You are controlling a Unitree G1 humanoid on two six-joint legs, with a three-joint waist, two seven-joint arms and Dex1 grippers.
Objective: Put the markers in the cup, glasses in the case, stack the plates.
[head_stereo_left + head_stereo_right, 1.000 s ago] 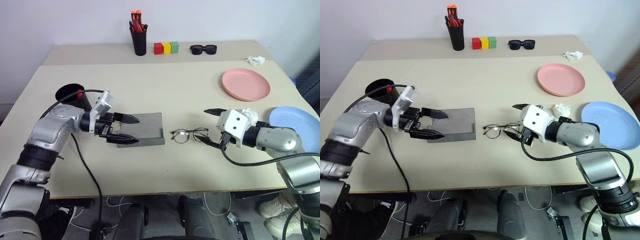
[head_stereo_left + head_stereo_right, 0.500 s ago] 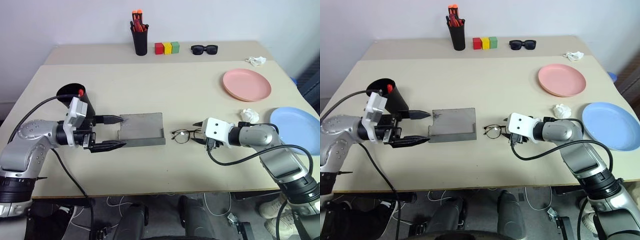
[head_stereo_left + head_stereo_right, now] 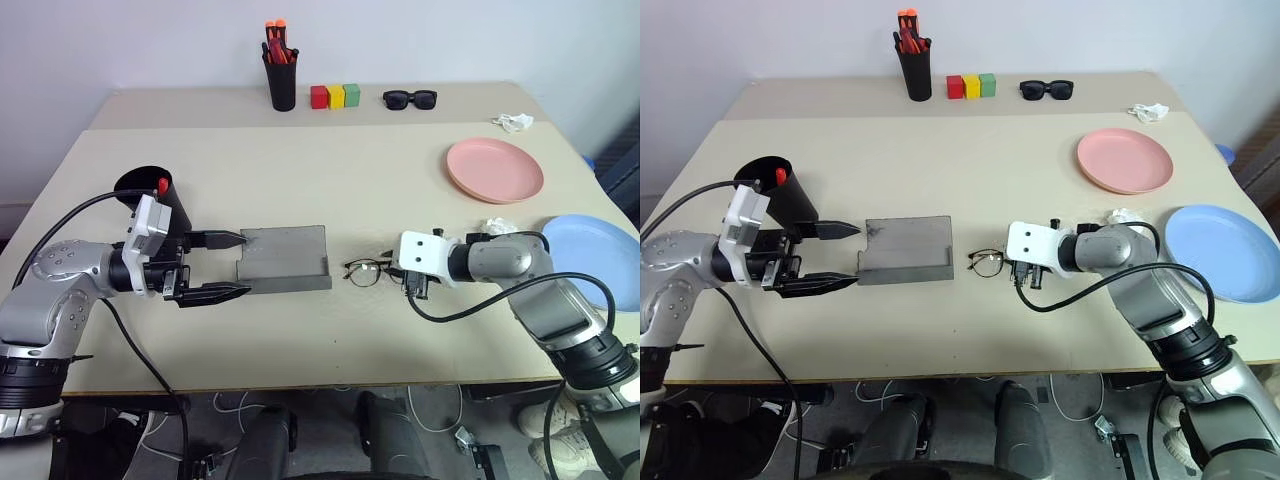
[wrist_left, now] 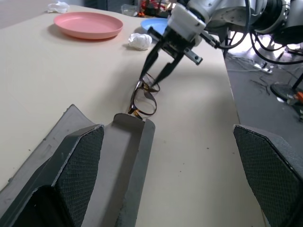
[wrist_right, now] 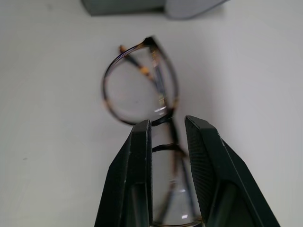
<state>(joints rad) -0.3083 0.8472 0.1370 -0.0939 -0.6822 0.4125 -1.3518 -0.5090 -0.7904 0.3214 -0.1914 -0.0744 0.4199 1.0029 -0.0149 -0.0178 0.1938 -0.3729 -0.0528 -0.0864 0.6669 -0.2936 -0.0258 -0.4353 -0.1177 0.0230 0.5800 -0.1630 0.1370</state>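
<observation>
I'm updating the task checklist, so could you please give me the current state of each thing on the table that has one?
case: open, empty.
glasses: folded, on the table, right lens between the right gripper's fingers.
right gripper: closing on the glasses.
left gripper: open, holding nothing, beside the case.
pink plate and blue plate: apart, not stacked.
cup: upright, a red marker in it.

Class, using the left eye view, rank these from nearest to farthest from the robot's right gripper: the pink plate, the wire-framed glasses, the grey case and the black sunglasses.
1. The glasses, right at the right gripper, on its left.
2. The grey case, further left, past the glasses.
3. The pink plate, behind and to the right.
4. The black sunglasses, at the table's far edge.
</observation>
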